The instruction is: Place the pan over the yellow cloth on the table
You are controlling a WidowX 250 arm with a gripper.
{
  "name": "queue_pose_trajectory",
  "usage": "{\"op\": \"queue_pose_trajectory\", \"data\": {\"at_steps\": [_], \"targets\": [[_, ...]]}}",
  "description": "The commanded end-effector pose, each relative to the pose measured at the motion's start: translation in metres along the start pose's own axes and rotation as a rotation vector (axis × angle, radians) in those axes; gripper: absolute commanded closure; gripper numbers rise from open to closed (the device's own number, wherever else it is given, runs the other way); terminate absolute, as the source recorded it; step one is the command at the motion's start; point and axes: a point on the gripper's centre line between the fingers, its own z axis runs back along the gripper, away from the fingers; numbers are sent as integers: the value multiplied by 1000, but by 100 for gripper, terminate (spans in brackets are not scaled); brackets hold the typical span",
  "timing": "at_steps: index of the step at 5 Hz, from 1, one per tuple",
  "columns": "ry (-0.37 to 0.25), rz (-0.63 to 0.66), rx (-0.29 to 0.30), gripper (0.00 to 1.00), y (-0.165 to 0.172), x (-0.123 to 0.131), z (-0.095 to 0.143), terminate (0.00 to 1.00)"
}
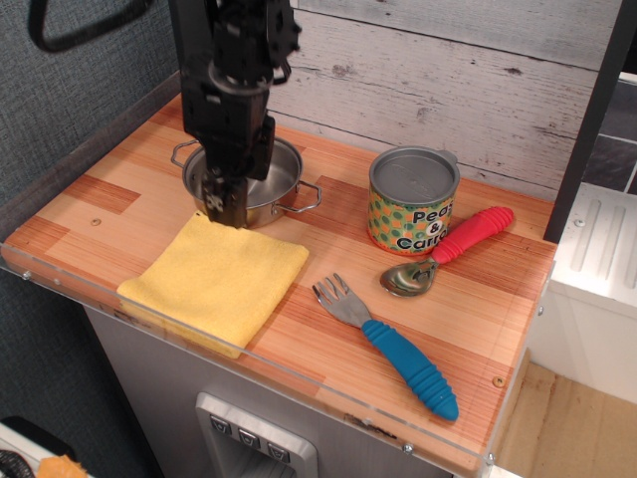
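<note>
The gripper (225, 199) clamped the near rim of the pan (271, 185). The pan sat on the table (498, 289), touching the yellow cloth (214, 281).

— From my station I'm taking the printed can (413, 202) as the landmark. What sits around it?

— I see a spoon with a red handle (450, 251) just right of the can and a little in front, its bowl end nearest the can's base (touching or not, I can't tell).

— And the fork?

— The fork with a blue handle (390, 346) lies in front of the can, tines toward it, handle angling away to the right.

— Behind the can?

— A whitewashed plank wall (478, 70).
</note>
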Motion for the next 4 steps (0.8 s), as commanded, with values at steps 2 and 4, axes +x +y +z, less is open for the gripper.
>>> {"op": "queue_pose_trajectory", "data": {"at_steps": [2,4], "targets": [[-6,76,-17,100,-3,14,-18,0],[-5,86,-39,100,-7,17,-20,0]]}}
